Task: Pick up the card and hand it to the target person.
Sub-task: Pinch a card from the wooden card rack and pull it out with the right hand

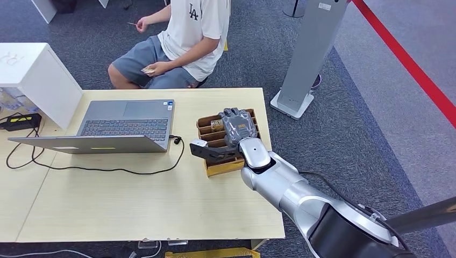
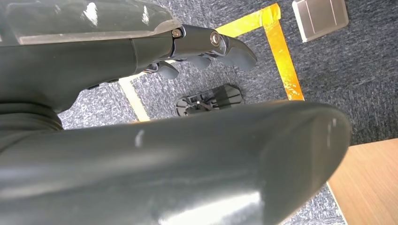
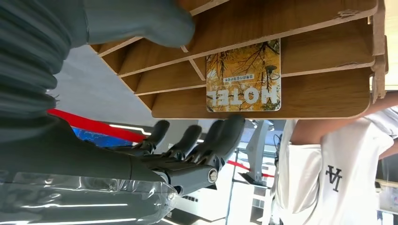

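Now the right hand (image 1: 235, 129) hovers over the slotted wooden holder (image 1: 211, 127) — fingers spread, empty — near the hotel card (image 3: 244, 77).

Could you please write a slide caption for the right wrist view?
Right hand open beside the slotted wooden holder, reaching toward the hotel card.

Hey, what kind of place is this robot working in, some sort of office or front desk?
Probably a mock hotel front desk in an office or lab. A wooden card holder holds a card printed HOTEL, a laptop lies open on the desk, and a red barrier belt stretches above the grey carpet.
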`<state>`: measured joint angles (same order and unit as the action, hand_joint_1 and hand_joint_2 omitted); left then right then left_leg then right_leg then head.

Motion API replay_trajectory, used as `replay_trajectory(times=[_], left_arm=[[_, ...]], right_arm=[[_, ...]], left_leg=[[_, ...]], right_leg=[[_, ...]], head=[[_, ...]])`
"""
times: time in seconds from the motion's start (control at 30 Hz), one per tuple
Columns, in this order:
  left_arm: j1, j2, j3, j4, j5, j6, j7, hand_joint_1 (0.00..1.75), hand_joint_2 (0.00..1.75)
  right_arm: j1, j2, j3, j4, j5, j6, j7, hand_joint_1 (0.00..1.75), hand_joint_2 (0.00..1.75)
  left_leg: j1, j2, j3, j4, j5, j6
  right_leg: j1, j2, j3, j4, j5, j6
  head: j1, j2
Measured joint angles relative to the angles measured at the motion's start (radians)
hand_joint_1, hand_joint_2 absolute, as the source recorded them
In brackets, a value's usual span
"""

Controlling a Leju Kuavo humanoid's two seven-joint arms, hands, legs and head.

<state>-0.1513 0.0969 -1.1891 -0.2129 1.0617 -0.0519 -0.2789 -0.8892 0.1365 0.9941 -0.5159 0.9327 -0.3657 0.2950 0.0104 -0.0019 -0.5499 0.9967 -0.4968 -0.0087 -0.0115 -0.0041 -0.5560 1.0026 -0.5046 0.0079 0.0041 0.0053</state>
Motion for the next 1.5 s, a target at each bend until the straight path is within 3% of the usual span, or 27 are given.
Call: replay_trajectory(times=[0.4,0.6,1.03,1.5], left_arm=[[0.001,0.0,0.0,0.0,0.001,0.001,0.0,0.0,0.0],[0.001,0.0,0.0,0.0,0.001,0.001,0.0,0.0,0.0],[-0.001,0.0,0.0,0.0,0.001,-0.001,-0.006,0.0,0.0],[-0.001,0.0,0.0,0.0,0.005,-0.001,-0.034,0.0,0.0]], right_arm=[[-0.001,0.003,0.001,0.002,-0.004,-0.005,-0.006,0.99,1.75],[-0.001,0.004,0.002,0.003,-0.004,-0.005,-0.007,1.34,1.75],[-0.003,0.006,0.002,0.008,-0.005,-0.014,-0.014,1.65,1.75],[-0.008,0.006,0.0,0.002,-0.035,-0.056,-0.017,1.66,1.75]], left_leg=[[0.0,0.0,0.0,0.0,0.0,0.0],[0.0,0.0,0.0,0.0,0.0,0.0],[0.0,0.0,0.0,0.0,0.0,0.0],[0.0,0.0,0.0,0.0,0.0,0.0]], right_leg=[[0.0,0.0,0.0,0.0,0.0,0.0],[0.0,0.0,0.0,0.0,0.0,0.0],[0.0,0.0,0.0,0.0,0.0,0.0],[0.0,0.0,0.0,0.0,0.0,0.0]], head=[[0.0,0.0],[0.0,0.0],[0.0,0.0],[0.0,0.0]])
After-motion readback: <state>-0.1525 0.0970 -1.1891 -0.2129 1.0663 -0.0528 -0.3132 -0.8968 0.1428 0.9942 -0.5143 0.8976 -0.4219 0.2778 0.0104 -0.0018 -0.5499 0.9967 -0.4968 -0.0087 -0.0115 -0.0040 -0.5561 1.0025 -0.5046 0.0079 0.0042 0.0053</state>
